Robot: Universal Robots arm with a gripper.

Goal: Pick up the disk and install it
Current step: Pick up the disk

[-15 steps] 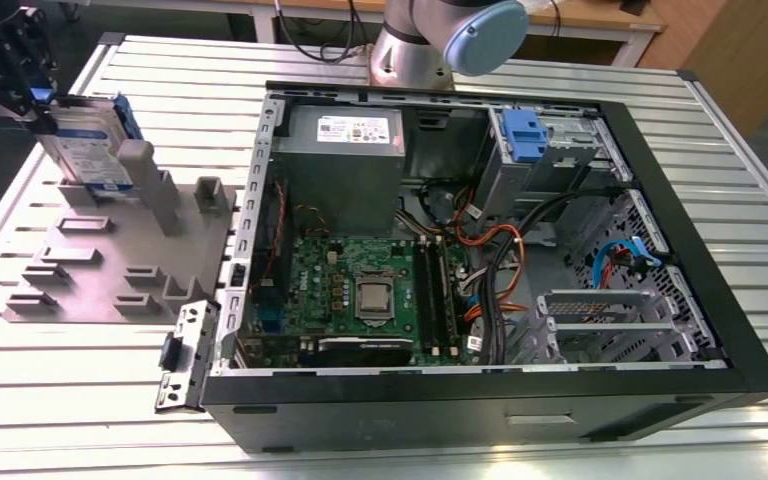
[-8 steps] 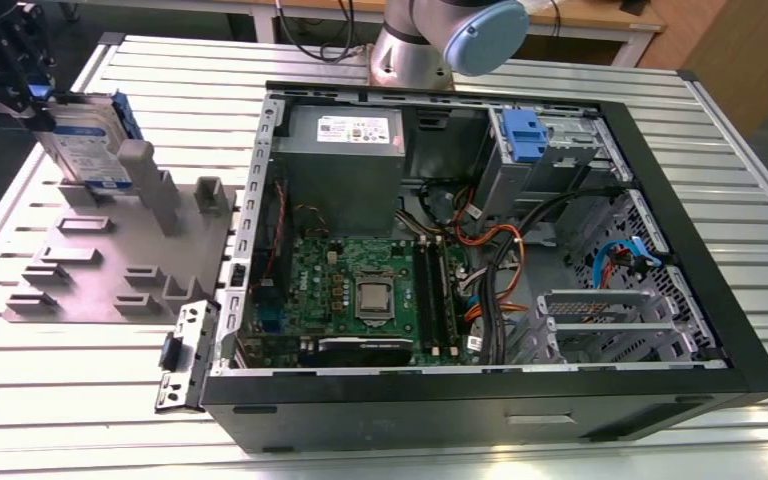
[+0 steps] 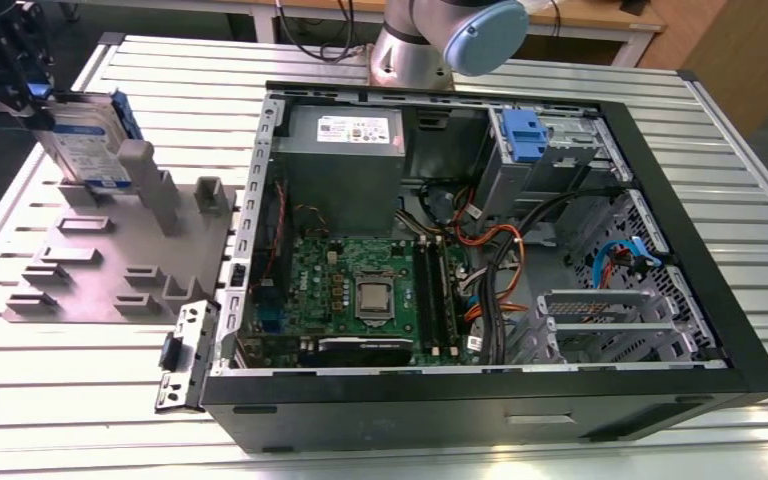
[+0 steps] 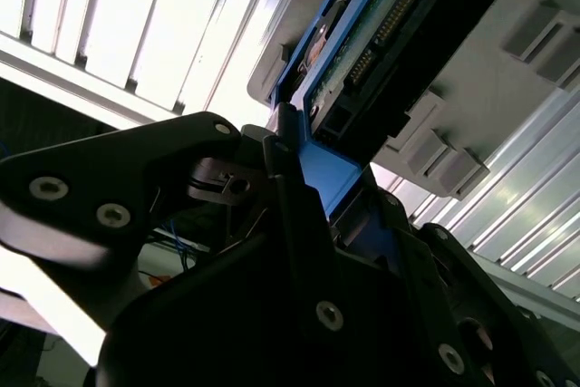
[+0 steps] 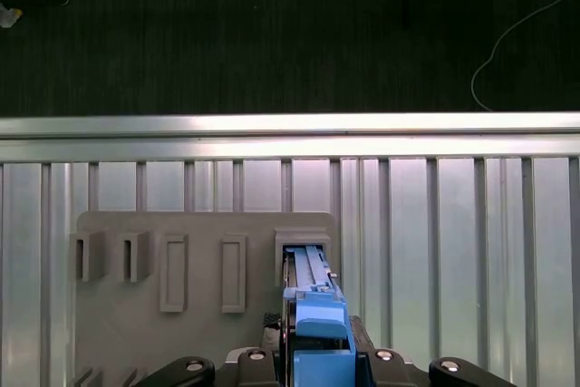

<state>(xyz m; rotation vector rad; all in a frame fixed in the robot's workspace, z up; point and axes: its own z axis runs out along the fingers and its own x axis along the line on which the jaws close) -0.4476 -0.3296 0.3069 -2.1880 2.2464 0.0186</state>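
The disk (image 3: 84,145) stands on edge in a slot at the far corner of a grey fixture plate (image 3: 104,270), on the exterior view's left. It is silver with a white-and-blue label and a blue carrier frame. My gripper (image 3: 40,100) comes down onto its top edge. In the second wrist view a black finger (image 4: 290,188) presses against the blue carrier of the disk (image 4: 381,15). The first wrist view looks down along the disk (image 5: 313,310) to its slot in the fixture plate (image 5: 199,333). The gripper is shut on the carrier.
An open black computer case (image 3: 491,400) lies right of the fixture, with a motherboard (image 3: 357,290), a grey power supply (image 3: 344,130) and a metal drive cage with a blue latch (image 3: 524,135). The fixture carries several raised blocks. The slatted metal table (image 3: 744,200) ends just left of the fixture.
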